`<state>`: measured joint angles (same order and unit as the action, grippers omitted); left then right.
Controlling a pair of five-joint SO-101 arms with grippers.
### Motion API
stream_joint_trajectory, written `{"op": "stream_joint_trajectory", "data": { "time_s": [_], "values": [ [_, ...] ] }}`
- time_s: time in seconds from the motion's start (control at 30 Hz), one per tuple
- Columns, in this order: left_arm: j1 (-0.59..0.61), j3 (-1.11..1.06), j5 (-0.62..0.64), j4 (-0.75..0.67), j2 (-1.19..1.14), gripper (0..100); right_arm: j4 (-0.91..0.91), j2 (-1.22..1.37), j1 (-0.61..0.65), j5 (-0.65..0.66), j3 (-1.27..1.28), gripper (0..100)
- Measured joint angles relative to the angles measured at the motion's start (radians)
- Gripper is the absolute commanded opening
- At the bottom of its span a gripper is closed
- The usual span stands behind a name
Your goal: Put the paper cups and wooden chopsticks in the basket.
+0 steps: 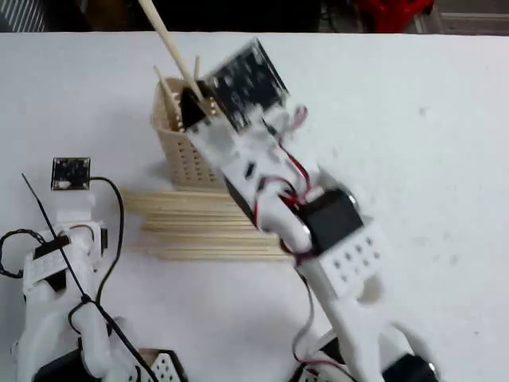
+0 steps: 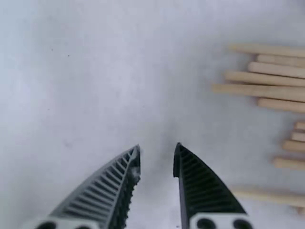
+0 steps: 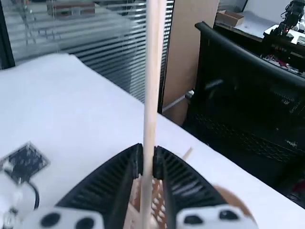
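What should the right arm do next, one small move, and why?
Probably open the jaws, perhaps after a slight dip. The right arm holds a chopstick, jaws shut on it, roughly upright over the open top of the basket, where other chopsticks stand. Releasing should drop it in.

White printed arms (image 1: pixel 350 263), black servos (image 1: pixel 330 219), red/black wiring (image 1: pixel 296 171). Black ribbed fingers (image 2: pixel 200 186) on left gripper (image 2: pixel 156 155) and right gripper (image 3: pixel 148 155). Bare camera PCB (image 1: pixel 71 173) per wrist.

high: overhead | left wrist: close above table (image 2: pixel 71 71) | right wrist: level, outward
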<state>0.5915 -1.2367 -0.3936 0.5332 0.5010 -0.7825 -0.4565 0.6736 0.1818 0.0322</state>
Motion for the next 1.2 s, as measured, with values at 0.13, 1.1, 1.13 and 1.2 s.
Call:
{"op": "stream_joint_trajectory", "data": {
  "time_s": [0.13,1.1,1.13,1.2],
  "values": [
    [0.000,0.000,0.000,0.000,0.000,13,0.103,0.138,0.000,-0.037,-0.114,1.6],
    [0.000,0.000,0.000,0.000,0.000,13,0.713,0.262,0.015,-0.089,0.206,9.8],
    [0.000,0.000,0.000,0.000,0.000,13,0.707,0.262,0.015,-0.089,0.206,13.8],
    [0.000,0.000,0.000,0.000,0.000,13,0.692,0.262,0.017,-0.089,0.206,21.4]
  ]
}}
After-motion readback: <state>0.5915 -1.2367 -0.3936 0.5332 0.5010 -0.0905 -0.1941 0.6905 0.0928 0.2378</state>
